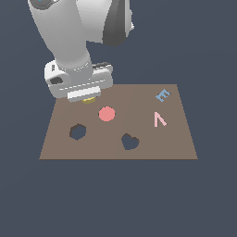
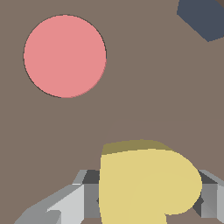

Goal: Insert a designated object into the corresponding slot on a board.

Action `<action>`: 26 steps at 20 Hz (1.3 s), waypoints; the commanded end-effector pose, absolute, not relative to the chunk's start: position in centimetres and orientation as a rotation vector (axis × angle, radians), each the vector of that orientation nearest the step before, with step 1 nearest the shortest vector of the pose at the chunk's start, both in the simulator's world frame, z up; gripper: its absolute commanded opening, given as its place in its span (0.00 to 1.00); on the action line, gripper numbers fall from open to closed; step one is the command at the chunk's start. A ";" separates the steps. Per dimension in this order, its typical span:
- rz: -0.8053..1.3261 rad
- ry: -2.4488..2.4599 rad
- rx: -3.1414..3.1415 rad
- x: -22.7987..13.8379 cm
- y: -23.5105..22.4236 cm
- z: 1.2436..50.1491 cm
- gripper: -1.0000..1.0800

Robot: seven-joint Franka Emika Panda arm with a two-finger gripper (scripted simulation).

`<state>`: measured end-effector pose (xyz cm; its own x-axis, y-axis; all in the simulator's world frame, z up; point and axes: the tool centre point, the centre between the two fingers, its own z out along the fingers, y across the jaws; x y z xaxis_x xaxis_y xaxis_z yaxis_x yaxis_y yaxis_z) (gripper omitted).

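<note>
The yellow heart-shaped block (image 2: 148, 183) sits between my gripper's fingers (image 2: 89, 192), which press against both of its sides. In the exterior view only a sliver of the yellow block (image 1: 89, 99) shows under my gripper (image 1: 88, 98), at the back left part of the brown board (image 1: 176, 143). The dark heart-shaped slot (image 1: 130, 141) lies near the board's front edge, to the exterior view's right of the gripper and well apart from it. The slot is out of the wrist view.
A pink disc (image 1: 107, 114) lies on the board (image 2: 144, 87) just beside the gripper, and it also shows in the wrist view (image 2: 64, 56). A dark hexagonal cutout (image 1: 78, 132) (image 2: 203, 17) lies at the front left. A blue letter E (image 1: 162, 96) and a pink angled piece (image 1: 159, 119) rest on the right.
</note>
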<state>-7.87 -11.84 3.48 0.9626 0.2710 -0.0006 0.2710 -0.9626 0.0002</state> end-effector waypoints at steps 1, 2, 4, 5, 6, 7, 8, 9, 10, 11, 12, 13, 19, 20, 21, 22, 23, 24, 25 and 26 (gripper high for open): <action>0.000 0.309 3.126 -7.9 -10.6 3.5 0.00; 0.000 0.260 3.130 -7.8 -10.1 3.5 0.00; 0.000 0.163 3.137 -7.7 -9.1 3.6 0.00; 0.000 0.114 3.139 -7.6 -8.6 3.6 0.00; 0.000 0.065 3.140 -7.5 -8.1 3.6 0.00; 0.000 0.017 3.141 -7.4 -7.6 3.6 0.00; 0.000 -0.032 3.141 -7.3 -7.1 3.6 0.00; 0.000 -0.081 3.140 -7.1 -6.6 3.6 0.00; 0.000 -0.130 3.138 -6.9 -6.1 3.6 0.00; 0.000 -0.179 3.136 -6.8 -5.6 3.7 0.00; 0.000 -0.227 3.133 -6.6 -5.1 3.7 0.00; 0.000 -0.276 3.129 -6.3 -4.7 3.7 0.00; 0.001 -0.571 3.089 -4.7 -2.0 3.8 0.00; 0.001 -0.621 3.079 -4.4 -1.5 3.8 0.00; 0.001 -0.670 3.069 -4.1 -1.1 3.8 0.00; 0.001 -0.720 3.058 -3.7 -0.7 3.8 0.00; 0.001 -0.770 3.045 -3.3 -0.3 3.8 0.00; 0.001 -0.819 3.032 -2.9 0.1 3.8 0.00; 0.001 -0.869 3.019 -2.5 0.5 3.8 0.00; 0.001 -0.919 3.004 -2.1 0.8 3.8 0.00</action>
<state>-2.74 0.25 3.80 0.8567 -0.5159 0.0001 -0.5159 -0.8567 0.0004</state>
